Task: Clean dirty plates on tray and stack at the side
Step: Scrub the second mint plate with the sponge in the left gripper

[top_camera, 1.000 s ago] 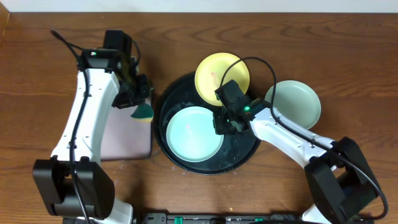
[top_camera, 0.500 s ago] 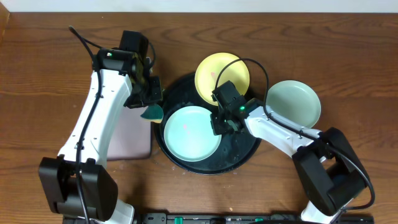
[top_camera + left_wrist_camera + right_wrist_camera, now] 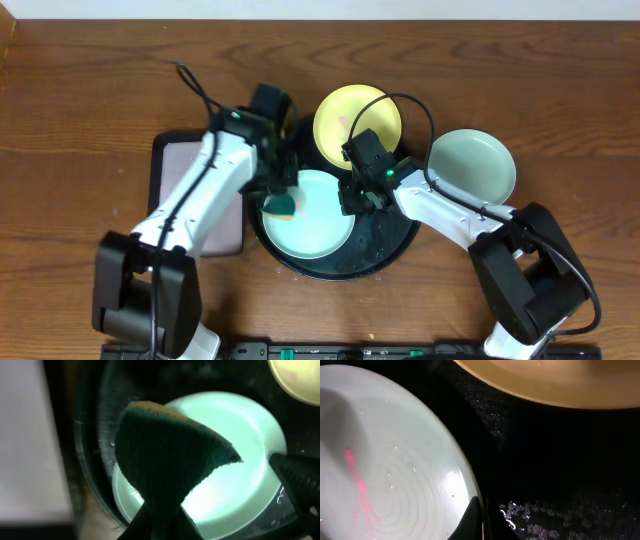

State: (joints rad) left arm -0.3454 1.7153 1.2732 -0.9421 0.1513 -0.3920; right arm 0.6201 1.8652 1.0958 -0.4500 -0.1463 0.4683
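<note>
The round black tray point(image 3: 388, 243) holds a pale aqua plate point(image 3: 318, 222), and a yellow plate point(image 3: 357, 118) overlaps its far rim. A mint plate point(image 3: 472, 165) lies on the table to the right. My left gripper point(image 3: 279, 192) is shut on a dark green sponge point(image 3: 285, 207) over the aqua plate's left part; in the left wrist view the sponge point(image 3: 170, 455) fans out above the plate point(image 3: 245, 490). My right gripper point(image 3: 355, 204) is shut on that plate's right rim. In the right wrist view its fingers point(image 3: 482, 520) straddle the rim, and a pink streak point(image 3: 355, 482) marks the plate point(image 3: 400, 435).
A rectangular tray with a pale pink inside point(image 3: 172, 165) lies left of the round tray, partly under my left arm. A black cable point(image 3: 420, 110) loops over the yellow plate. Water droplets speckle the tray's floor point(image 3: 560, 510).
My left arm has swung right, carrying the sponge from over the pink tray to above the aqua plate. My right gripper closed on the plate's rim and has stayed there.
</note>
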